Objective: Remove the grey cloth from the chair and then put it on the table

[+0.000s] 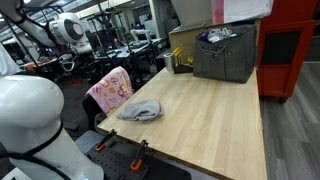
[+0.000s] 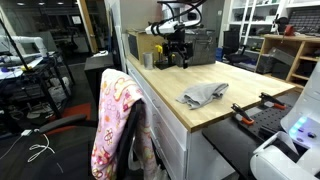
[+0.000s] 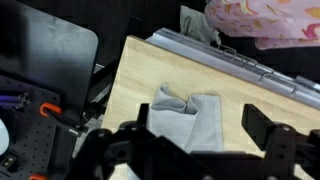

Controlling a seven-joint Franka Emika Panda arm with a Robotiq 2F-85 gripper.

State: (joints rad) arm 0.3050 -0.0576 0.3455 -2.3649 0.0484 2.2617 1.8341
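The grey cloth (image 1: 140, 110) lies crumpled on the wooden table (image 1: 210, 115) near its front corner; it shows in both exterior views (image 2: 203, 95) and in the wrist view (image 3: 185, 115). The chair (image 2: 120, 125) stands beside the table with a pink floral cloth (image 1: 110, 90) draped over its back. My gripper (image 3: 205, 130) is open and empty, well above the grey cloth, with its fingers on either side of the cloth in the wrist view. In an exterior view the gripper (image 2: 172, 50) hangs over the table. It touches nothing.
A dark grey bin (image 1: 225, 52) and a yellowish box (image 1: 180, 60) stand at the far end of the table. Orange-handled clamps (image 1: 140, 150) sit at the table's near edge. The pink floral cloth (image 3: 265, 20) shows beyond the table edge in the wrist view.
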